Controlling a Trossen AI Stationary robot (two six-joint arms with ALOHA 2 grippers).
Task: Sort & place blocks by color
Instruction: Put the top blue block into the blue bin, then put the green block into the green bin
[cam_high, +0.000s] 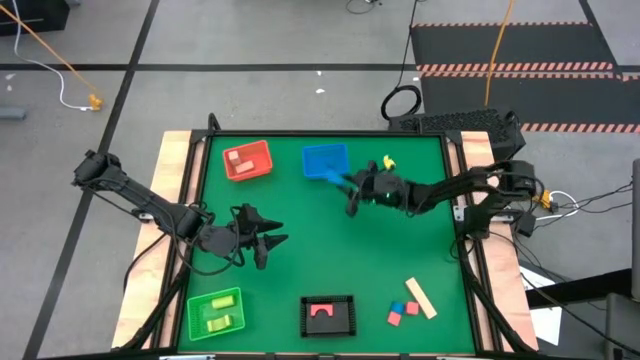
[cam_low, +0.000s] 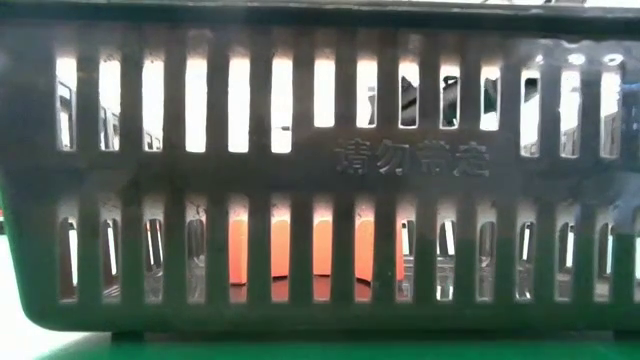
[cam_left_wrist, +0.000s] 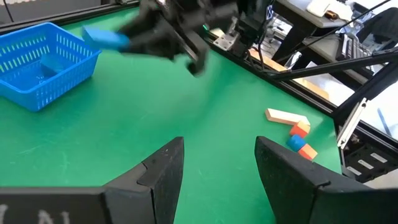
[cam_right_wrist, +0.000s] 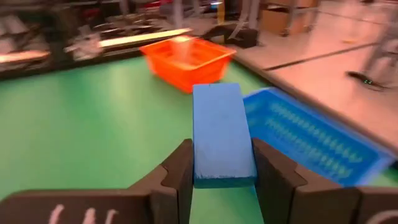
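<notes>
My right gripper (cam_right_wrist: 222, 167) is shut on a blue bar (cam_right_wrist: 221, 130) and hovers just off the near rim of the blue basket (cam_high: 325, 160); the left wrist view shows the blue bar (cam_left_wrist: 106, 38) beside the blue basket (cam_left_wrist: 43, 65). My left gripper (cam_high: 268, 240) waits open over the table's left middle, touching nothing. A tan bar (cam_high: 420, 298), two red cubes (cam_high: 396, 317) and a blue cube (cam_high: 411, 309) lie flat near the right near corner. Tan pieces lie in the red basket (cam_high: 247, 160), yellow-green ones in the green basket (cam_high: 214, 312), and a red piece (cam_low: 300, 250) in the black basket (cam_high: 329, 315). My right gripper pinches the blue bar between its two fingers, one on each long side near the bar's rear end (cam_right_wrist: 217, 171). The fingers come about level from the table's right and lie along the bar, which sticks out ahead of them. The bar is lifted clear of the table.
A small yellow object (cam_high: 387, 161) is on my right arm, by the gripper. The black basket's slotted wall (cam_low: 320, 160) fills the low view. Bare green table (cam_high: 330, 250) spreads between the two arms and the near baskets.
</notes>
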